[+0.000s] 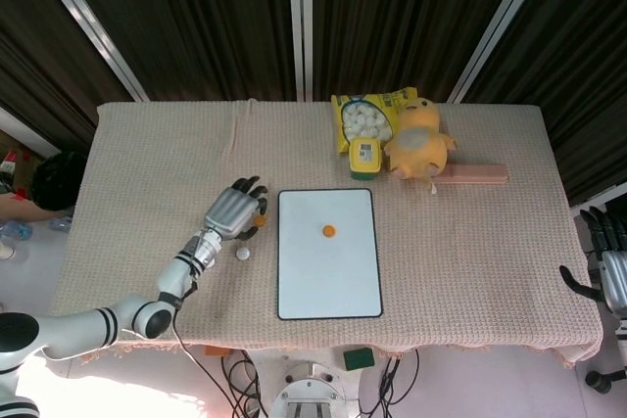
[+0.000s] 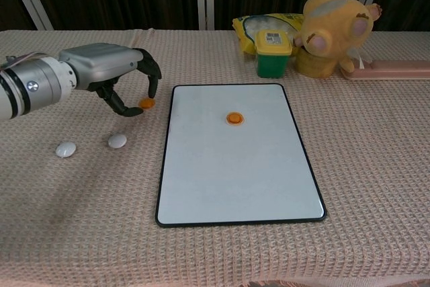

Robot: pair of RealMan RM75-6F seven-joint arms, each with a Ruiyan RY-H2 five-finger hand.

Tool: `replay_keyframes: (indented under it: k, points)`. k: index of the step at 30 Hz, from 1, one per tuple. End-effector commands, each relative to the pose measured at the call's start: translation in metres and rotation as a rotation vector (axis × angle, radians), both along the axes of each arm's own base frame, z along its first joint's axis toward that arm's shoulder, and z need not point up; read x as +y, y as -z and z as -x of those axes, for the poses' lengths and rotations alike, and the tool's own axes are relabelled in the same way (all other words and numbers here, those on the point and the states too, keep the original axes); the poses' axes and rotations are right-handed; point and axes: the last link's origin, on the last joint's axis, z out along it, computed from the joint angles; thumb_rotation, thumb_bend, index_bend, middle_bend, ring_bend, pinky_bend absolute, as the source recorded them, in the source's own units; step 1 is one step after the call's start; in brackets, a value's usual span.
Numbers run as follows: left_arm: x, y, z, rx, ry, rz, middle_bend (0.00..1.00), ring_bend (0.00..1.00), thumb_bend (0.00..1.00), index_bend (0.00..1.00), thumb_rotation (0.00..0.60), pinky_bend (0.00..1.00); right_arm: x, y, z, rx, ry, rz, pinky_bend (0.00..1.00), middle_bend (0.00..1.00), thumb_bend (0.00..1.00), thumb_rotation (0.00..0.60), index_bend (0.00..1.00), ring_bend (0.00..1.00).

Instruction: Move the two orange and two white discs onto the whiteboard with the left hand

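My left hand (image 2: 111, 77) pinches an orange disc (image 2: 146, 103) between thumb and a fingertip, just left of the whiteboard (image 2: 235, 179) and above the cloth. In the head view the left hand (image 1: 235, 210) is close to the whiteboard's (image 1: 328, 286) upper left edge. A second orange disc (image 2: 234, 118) lies on the upper middle of the board, also visible as the orange disc (image 1: 328, 231) from above. Two white discs (image 2: 117, 140) (image 2: 66, 149) lie on the cloth below the hand. My right hand (image 1: 609, 266) hangs off the table's right edge, fingers apart and empty.
At the back stand a green jar with a yellow lid (image 2: 273, 53), a yellow snack bag (image 2: 259, 26), a yellow plush toy (image 2: 332, 30) and a pink box (image 2: 393, 68). A beige woven cloth (image 2: 376, 186) covers the table.
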Motion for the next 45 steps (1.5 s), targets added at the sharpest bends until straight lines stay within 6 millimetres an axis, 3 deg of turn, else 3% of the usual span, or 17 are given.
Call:
replay_keyframes:
  k: [1, 7, 17, 45]
  points:
    - [-0.022, 0.006, -0.022, 0.015, 0.086, 0.021, 0.2, 0.06, 0.29, 0.5, 0.6, 0.14, 0.002, -0.002, 0.001, -0.002, -0.003, 0.005, 0.0, 0.0, 0.27, 0.6, 0.0, 0.0]
    - [-0.03, 0.026, -0.042, 0.019, 0.125, 0.052, 0.2, 0.06, 0.29, 0.51, 0.6, 0.14, 0.002, -0.005, 0.003, -0.013, -0.002, 0.011, 0.0, 0.0, 0.27, 0.6, 0.0, 0.0]
    - [-0.016, 0.049, -0.06, 0.048, 0.104, 0.044, 0.22, 0.06, 0.29, 0.52, 0.6, 0.14, 0.0, -0.006, 0.003, -0.009, -0.005, 0.01, 0.0, 0.0, 0.27, 0.6, 0.0, 0.0]
    - [0.002, 0.066, -0.085, 0.083, 0.114, 0.032, 0.22, 0.06, 0.28, 0.52, 0.6, 0.14, -0.003, -0.004, -0.001, -0.008, -0.011, 0.006, 0.0, 0.0, 0.27, 0.6, 0.0, 0.0]
